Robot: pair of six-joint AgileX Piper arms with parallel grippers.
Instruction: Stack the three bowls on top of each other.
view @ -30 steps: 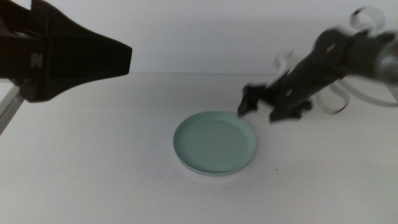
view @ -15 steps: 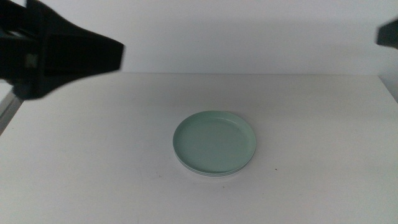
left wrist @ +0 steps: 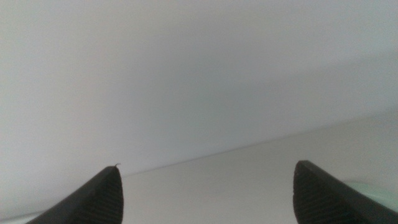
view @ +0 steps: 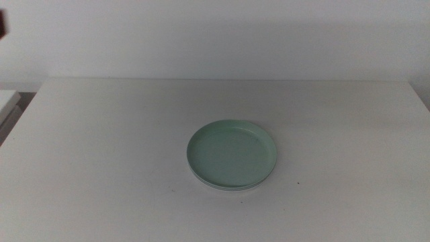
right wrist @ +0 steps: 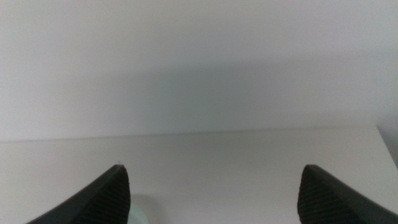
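Observation:
The pale mint green bowl [view: 232,153] lies on top of a stack near the middle of the table in the middle view. Thin pale rims of lower bowls [view: 227,189] show under its front edge; I cannot tell white from grey-blue there. Both arms are out of the middle view except a dark scrap at the upper left corner. My left gripper [left wrist: 209,165] is open and empty, raised, facing the wall; a sliver of the mint bowl [left wrist: 380,190] shows by one jaw. My right gripper [right wrist: 215,168] is open and empty, also facing the wall.
The white table [view: 101,141] ends at a pale wall at the back. Its left edge runs past a lower white surface [view: 7,101]. A small dark speck [view: 297,181] lies right of the stack.
Both arms have pulled back out of the middle view, the left one to the left and the right one to the right. The stack has not moved.

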